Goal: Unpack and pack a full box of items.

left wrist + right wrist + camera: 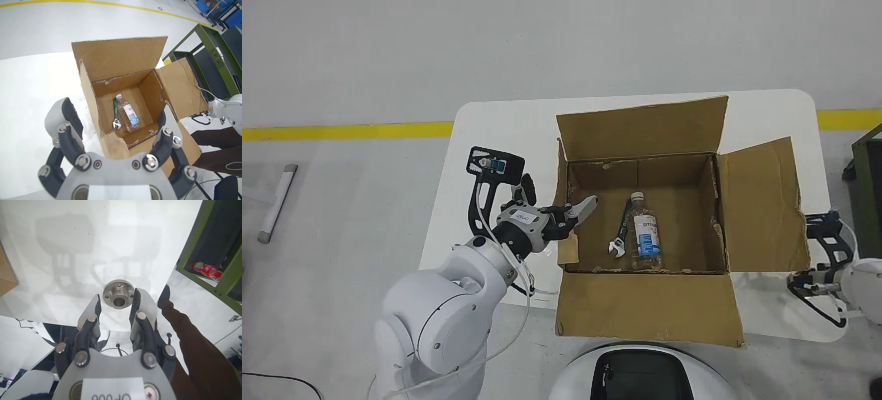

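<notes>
An open cardboard box stands on the white table with its flaps spread. On its floor a clear plastic bottle lies beside a green-handled wrench. From the left wrist view the bottle and wrench lie side by side near the box wall. My left gripper hovers open and empty just outside that wall. At the table's right front corner my right gripper hovers part open and empty at a round metal flange, low over the tabletop.
A green metal rack stands just past the table's right edge, with a red-labelled bottle on its shelf. One box flap covers much of the table's right side. Bare tabletop lies left of the box.
</notes>
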Robot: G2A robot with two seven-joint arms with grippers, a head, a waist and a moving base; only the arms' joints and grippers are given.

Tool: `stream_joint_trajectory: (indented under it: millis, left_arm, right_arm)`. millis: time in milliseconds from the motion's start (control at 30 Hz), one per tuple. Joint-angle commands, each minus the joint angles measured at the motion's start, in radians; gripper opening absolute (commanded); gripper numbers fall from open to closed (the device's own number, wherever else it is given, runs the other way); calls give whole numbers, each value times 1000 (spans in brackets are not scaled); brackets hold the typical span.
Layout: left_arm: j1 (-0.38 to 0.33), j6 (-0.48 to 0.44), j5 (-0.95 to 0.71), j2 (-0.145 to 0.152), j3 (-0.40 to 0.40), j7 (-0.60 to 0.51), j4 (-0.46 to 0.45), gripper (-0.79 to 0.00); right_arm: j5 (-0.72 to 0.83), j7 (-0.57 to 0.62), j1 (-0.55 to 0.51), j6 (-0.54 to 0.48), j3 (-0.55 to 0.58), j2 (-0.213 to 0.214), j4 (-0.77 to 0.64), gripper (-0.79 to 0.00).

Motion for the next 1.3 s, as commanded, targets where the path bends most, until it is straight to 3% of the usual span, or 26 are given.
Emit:
stream_joint_trajectory:
  millis: [0, 567, 1267]
  left_arm:
    - [0, 0, 0, 0, 0, 0, 0, 0]
    - [0, 0, 0, 0, 0, 0, 0, 0]
    - [0, 0, 0, 0, 0, 0, 0, 0]
  right_arm:
    - [-4, 1, -3, -1, -1, -1, -2, -419]
    - [-10, -25, -62, 25, 33, -16, -21, -409]
    - [-28, -29, -20, 29, -6, -35, 30, -486]
